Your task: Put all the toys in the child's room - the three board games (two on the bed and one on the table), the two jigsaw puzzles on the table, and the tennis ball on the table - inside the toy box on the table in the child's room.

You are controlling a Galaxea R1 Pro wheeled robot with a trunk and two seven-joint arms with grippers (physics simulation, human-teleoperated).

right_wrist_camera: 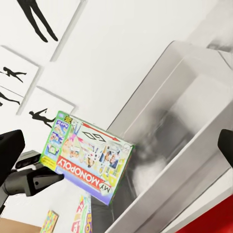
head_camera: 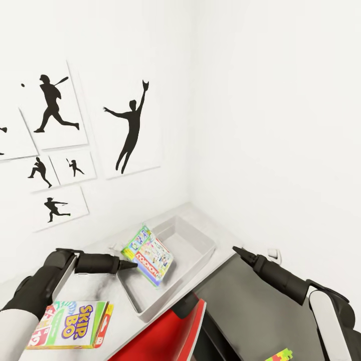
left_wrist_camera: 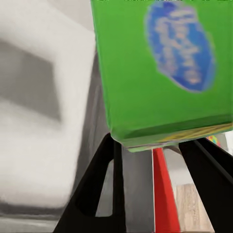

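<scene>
Hanging tilted over the near end of the shallow translucent grey plastic toy box [head_camera: 198,239], the large green-and-white Monopoly board game [head_camera: 149,254] is sitting in the left pincer [head_camera: 134,265], which is clamped on one edge of the box; in the left wrist view the two black fingers [left_wrist_camera: 99,187] are straddling the green underside of the game [left_wrist_camera: 160,68]. Judging by the pose, the game is being carried edge-first so it can drop flat into the bin rather than catch on the rim.

The toy box is looking empty as far as its pale floor shows, though the part under the game is hidden. It is resting on the pale grey-topped desk [head_camera: 95,291], angled toward the room corner.

The long colourful Skip-Bo board game [head_camera: 70,325] is lying flat on the desk near the robot, well apart from the bin, not yet stowed. A bright mosaic-patterned jigsaw puzzle [head_camera: 281,355] is peeking in at the lower edge, on the dark grey lower section [head_camera: 250,306].

The right pincer [head_camera: 236,249] is hovering off the bin's right side, holding nothing; its tips are standing wide apart in the right wrist view. A red-and-white swivel chair [head_camera: 173,331] is sitting below the desk edge.
</scene>
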